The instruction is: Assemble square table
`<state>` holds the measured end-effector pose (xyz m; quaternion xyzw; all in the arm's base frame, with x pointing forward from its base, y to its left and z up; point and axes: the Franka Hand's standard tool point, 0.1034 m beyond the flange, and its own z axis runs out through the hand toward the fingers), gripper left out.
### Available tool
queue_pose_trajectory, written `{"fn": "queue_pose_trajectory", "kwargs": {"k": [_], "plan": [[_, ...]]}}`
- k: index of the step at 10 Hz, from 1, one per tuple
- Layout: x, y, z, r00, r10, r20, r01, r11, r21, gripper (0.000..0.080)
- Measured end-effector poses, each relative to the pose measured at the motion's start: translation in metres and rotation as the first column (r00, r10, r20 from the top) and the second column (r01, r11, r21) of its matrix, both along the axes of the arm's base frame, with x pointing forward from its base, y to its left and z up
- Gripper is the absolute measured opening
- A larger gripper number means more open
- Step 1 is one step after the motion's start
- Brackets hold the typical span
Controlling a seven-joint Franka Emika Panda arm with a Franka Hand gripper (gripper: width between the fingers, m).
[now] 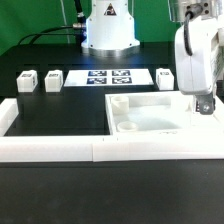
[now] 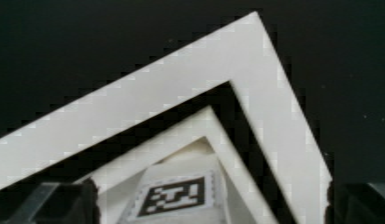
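Tabletop [image 1: 150,115]: flat on the table [image 1: 60,108], lower right of the exterior view; no legs fitted.
Leg posts [image 1: 53,78]: three loose in the upper row.
Fourth leg post [image 2: 176,195]: between the gripper's fingers.
Gripper [image 1: 203,104]: over the tabletop's right edge; it is open, not pinching.
Progress: probably early, with all four legs still to fit.

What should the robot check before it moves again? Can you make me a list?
1. The tabletop lies flat inside the border wall: ok.
2. All four legs are in sight: ok. The first leg post, second leg post and third leg post show, on either side of the marker board, and the fourth between the fingers.
3. The gripper is low at the tabletop's edge on the exterior view's right: ok.
4. The fingers are spread apart: ok.
5. What the tagged white piece between the fingers is: the fourth leg post.
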<state>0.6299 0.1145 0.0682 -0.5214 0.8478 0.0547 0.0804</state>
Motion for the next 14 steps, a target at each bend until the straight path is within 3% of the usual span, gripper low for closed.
{"fn": "queue_pose_trajectory", "kwargs": {"k": [2,4,11,14], "plan": [[0.001,0.005,0.007,1.0,0.022,0.012,-0.022,1.0,0.004,0.0648],[-0.004,0.011,0.034,0.996,0.074,0.055,-0.074,0.997,0.008,0.0649],[-0.007,0.01,0.027,0.995,0.09,0.047,-0.091,0.996,0.003,0.0649],[-0.024,0.022,0.032,0.951,0.295,0.089,-0.294,0.955,-0.027,0.0649]]}}
